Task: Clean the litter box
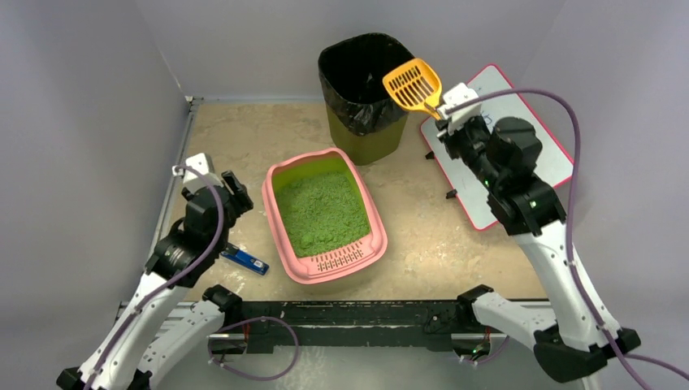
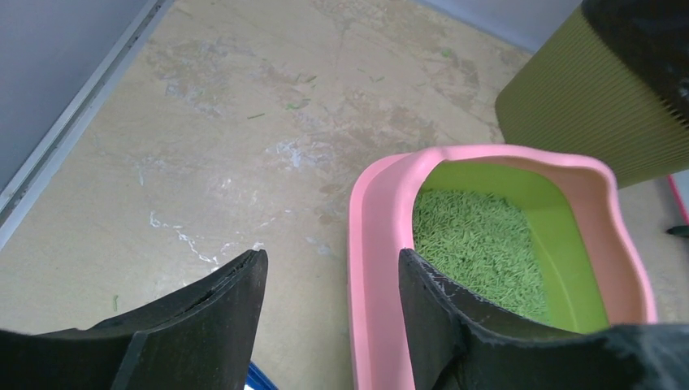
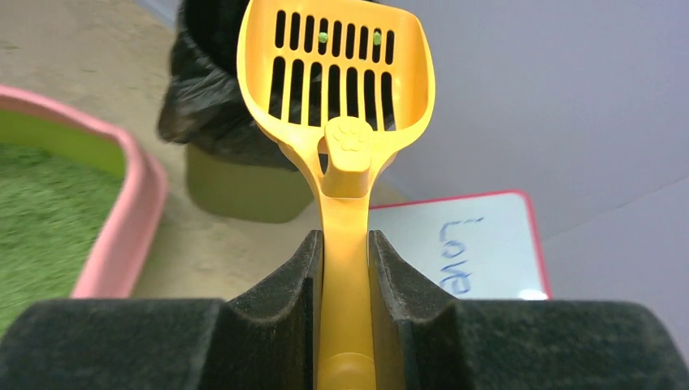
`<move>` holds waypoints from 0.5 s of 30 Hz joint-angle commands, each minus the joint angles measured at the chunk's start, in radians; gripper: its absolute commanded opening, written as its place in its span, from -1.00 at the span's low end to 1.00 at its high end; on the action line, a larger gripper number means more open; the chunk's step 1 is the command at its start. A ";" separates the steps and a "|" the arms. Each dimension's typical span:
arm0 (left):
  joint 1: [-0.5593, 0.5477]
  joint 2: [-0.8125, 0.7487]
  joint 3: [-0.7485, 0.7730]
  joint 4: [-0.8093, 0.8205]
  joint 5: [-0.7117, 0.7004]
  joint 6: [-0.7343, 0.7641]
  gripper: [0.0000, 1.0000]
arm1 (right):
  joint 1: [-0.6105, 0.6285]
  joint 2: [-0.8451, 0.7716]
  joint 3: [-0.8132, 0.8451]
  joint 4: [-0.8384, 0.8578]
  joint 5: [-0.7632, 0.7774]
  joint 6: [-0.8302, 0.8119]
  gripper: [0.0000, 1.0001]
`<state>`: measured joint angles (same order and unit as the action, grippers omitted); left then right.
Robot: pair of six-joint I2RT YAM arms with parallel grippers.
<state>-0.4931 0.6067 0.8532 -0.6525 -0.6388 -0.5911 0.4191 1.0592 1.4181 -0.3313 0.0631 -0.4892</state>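
The left end effector (image 1: 233,188) is released and holds nothing. Its jaws are in the air to the left of the litter box (image 1: 278,231). The box sits mid-tabletop (image 1: 422,236), its long axis near to far, grate lip at the near end. Beyond it to the far right, the right end effector (image 3: 345,244) is clenched on the yellow scoop (image 1: 413,84) by the bin (image 1: 370,142). Scooping likely means moving near and left; the left arm is nearer to the box.
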 commanded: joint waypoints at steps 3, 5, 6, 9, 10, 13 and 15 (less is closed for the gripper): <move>0.002 0.170 0.107 0.035 0.053 -0.041 0.11 | 0.006 -0.155 -0.163 -0.083 -0.062 0.290 -1.00; 0.002 0.232 0.138 0.032 0.042 -0.045 0.09 | 0.006 -0.207 -0.202 -0.108 -0.080 0.339 -1.00; 0.002 0.262 0.149 0.030 0.032 -0.049 0.08 | 0.006 -0.232 -0.218 -0.119 -0.093 0.364 -1.00; 0.002 0.330 0.164 0.042 0.003 -0.071 0.08 | 0.006 -0.296 -0.255 -0.145 -0.134 0.433 -1.00; 0.002 0.352 0.167 0.043 -0.002 -0.081 0.07 | 0.006 -0.310 -0.269 -0.149 -0.151 0.454 -1.00; 0.002 0.431 0.179 0.037 -0.008 -0.111 0.03 | 0.006 -0.338 -0.319 -0.150 -0.219 0.497 -1.00; 0.002 0.472 0.178 0.044 -0.005 -0.127 0.01 | 0.007 -0.350 -0.346 -0.149 -0.258 0.531 -1.00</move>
<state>-0.4931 1.0199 0.9909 -0.6445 -0.6186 -0.6651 0.4206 0.7376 1.1095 -0.4965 -0.0826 -0.0753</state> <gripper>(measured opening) 0.514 0.247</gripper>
